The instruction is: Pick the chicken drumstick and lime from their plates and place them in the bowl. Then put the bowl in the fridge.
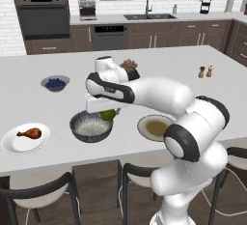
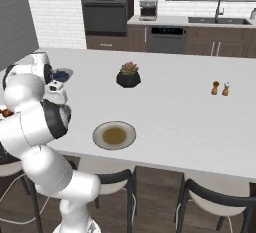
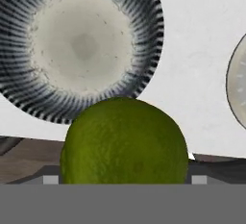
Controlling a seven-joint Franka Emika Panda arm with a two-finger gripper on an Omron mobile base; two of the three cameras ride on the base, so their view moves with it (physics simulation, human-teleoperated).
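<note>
The green lime (image 1: 110, 114) hangs just over the right rim of the dark grey bowl (image 1: 90, 126), with my gripper (image 1: 108, 111) shut on it. In the hand view the lime (image 3: 125, 141) fills the lower middle and the fingertips show on either side of it. The bowl (image 3: 81, 47), pale and speckled inside, lies beyond it with nothing in it. The reddish-brown drumstick (image 1: 30, 133) rests on the white plate (image 1: 14, 146) at the counter's front left. To the right of the bowl, the tan plate (image 1: 155, 127) with a grey-beige rim sits bare; its rim (image 3: 236, 83) edges the hand view.
A small bowl of blueberries (image 1: 55, 83) stands behind the bowl. A black plant pot (image 2: 128, 78) sits mid-counter, and salt and pepper shakers (image 2: 220, 88) stand further right. Dark stools (image 1: 43, 192) line the counter's near edge. My own arm spans the space above the tan plate.
</note>
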